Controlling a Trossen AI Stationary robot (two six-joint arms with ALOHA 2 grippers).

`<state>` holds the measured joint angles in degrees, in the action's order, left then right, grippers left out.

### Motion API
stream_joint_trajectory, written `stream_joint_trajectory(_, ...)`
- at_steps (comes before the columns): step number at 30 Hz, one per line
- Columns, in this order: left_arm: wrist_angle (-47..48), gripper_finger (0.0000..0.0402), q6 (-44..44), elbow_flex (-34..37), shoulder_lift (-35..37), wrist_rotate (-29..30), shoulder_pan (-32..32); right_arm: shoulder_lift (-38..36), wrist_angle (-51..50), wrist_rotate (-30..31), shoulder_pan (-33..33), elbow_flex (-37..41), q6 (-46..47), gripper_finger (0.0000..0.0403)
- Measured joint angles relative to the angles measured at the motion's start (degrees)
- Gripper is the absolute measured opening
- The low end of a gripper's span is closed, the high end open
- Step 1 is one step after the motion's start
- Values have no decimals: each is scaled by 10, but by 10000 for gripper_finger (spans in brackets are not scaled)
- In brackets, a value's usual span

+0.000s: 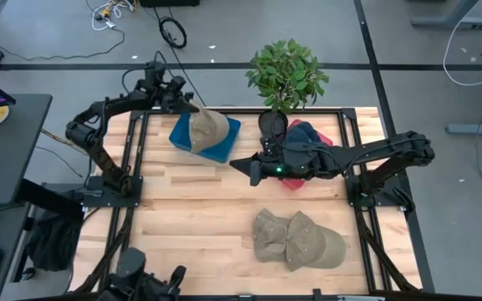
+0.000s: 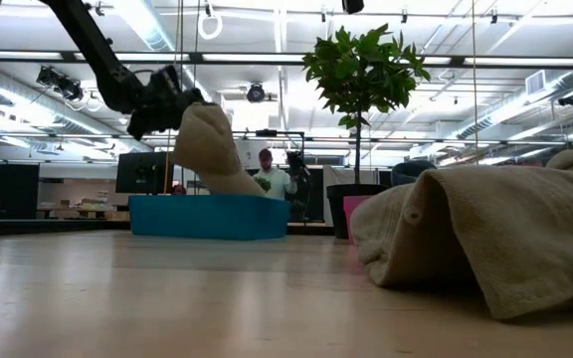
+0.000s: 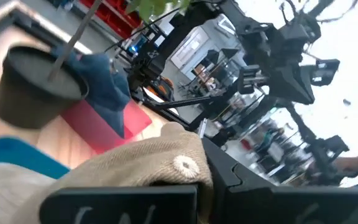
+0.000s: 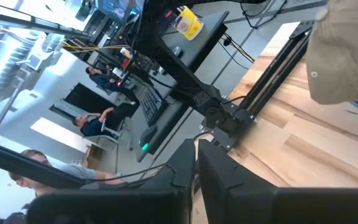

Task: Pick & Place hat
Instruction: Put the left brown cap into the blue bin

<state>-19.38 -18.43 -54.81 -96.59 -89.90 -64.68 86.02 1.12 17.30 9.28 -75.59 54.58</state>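
Left gripper (image 1: 192, 107) is up at the far-left end of the table, fingers clamped on the edge of a tan hat (image 1: 209, 127) — the left wrist view shows dark fingers pinching fabric right beside a stitched eyelet; the hat hangs below and just ahead of the gripper, drooping like a sack in the low view, its lower part dipping behind the near wall of the blue bin (image 1: 223, 147) directly under the hand; whether the cloth touches the bin floor I cannot tell from here. My read: the pick is done, the carry looks done, and what is left is the release and the retreat — assuming the blue bin is the target. The hat's long axis runs from the pinch point steeply down and away from the gripper, toward the bin's middle; which way the brim faces is hard to call, bunched as it is. Further out from the hand, across the table's middle, the right gripper (image 1: 245, 167) hovers high over bare wood, fingers pressed together and carrying nothing. Beyond it sits the red bin (image 1: 329, 140) with a dark blue hat (image 1: 306, 132) in it, beside the potted plant (image 1: 287, 77); at the near edge, well apart from both hands, two more tan hats (image 1: 299, 239) lie overlapping — so, judging by that pile, more rounds may follow.
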Motion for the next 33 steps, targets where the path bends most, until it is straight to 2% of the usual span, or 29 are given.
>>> stream_joint_trajectory(12,-2,3,-17,0,-47,8,1,0,-3,0,-1,0,-21,25)
stream_joint_trajectory(18,-2,3,-13,0,-56,65,0,0,-3,1,-7,0,-32,25)
stream_joint_trajectory(25,-3,3,-4,0,-57,98,0,0,-3,17,-7,0,-41,25)
stream_joint_trajectory(33,-3,3,1,0,-57,102,0,0,-3,17,-8,0,-32,25)
